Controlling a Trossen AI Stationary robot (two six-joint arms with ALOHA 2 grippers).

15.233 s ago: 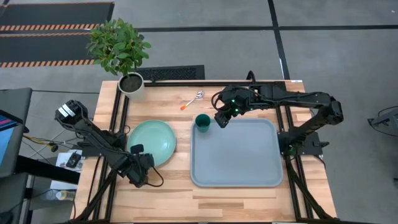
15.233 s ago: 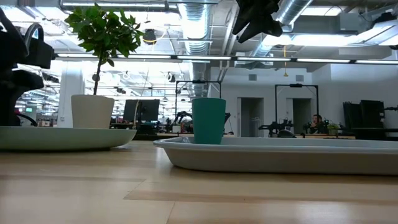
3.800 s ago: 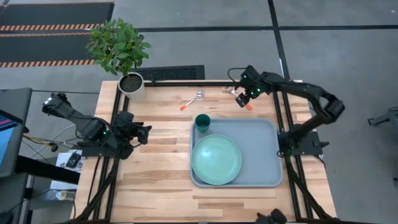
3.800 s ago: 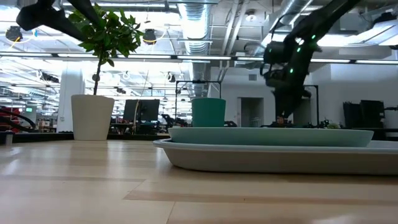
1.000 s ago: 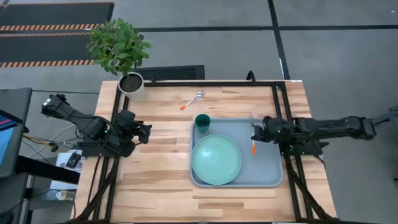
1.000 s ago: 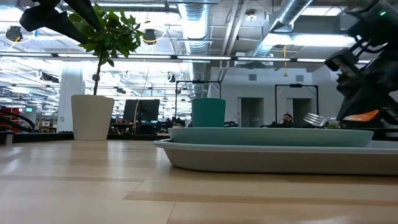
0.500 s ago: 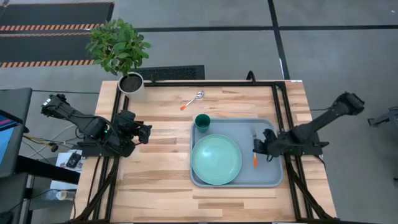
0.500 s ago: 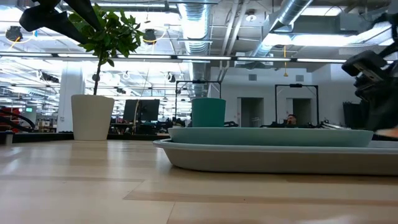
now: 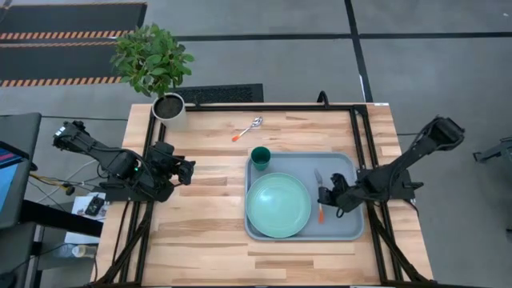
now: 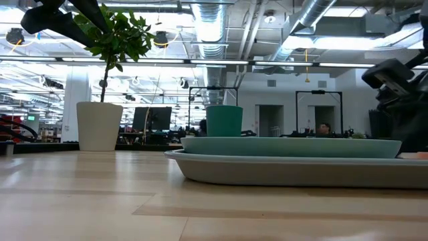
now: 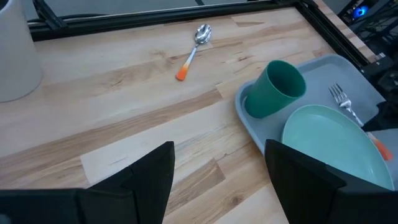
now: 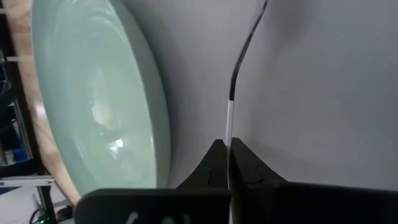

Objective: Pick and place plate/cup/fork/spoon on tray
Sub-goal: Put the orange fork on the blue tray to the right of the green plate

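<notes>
The left gripper point(image 9: 186, 170) is being held idle over the bench's left side, fingers apart. The spoon point(image 9: 247, 128) is being left on the bench point(image 9: 208, 240). The fork point(image 9: 319, 195), shifted leftward since a moment ago, is being lowered onto the tray point(image 9: 344, 228), beside the plate point(image 9: 278, 205) and cup point(image 9: 260, 157), the right gripper point(image 9: 326, 197) fingers being clamped on its handle.

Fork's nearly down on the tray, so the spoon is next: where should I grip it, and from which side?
Grip the spoon mid-handle, coming straight down from above. It lies flat on bare table behind the tray, clear of the cup and the plant pot. It lies diagonally, so turn the fingers across the thin orange handle; the rounded bowl would probably slip. The left gripper looks nearer.
</notes>
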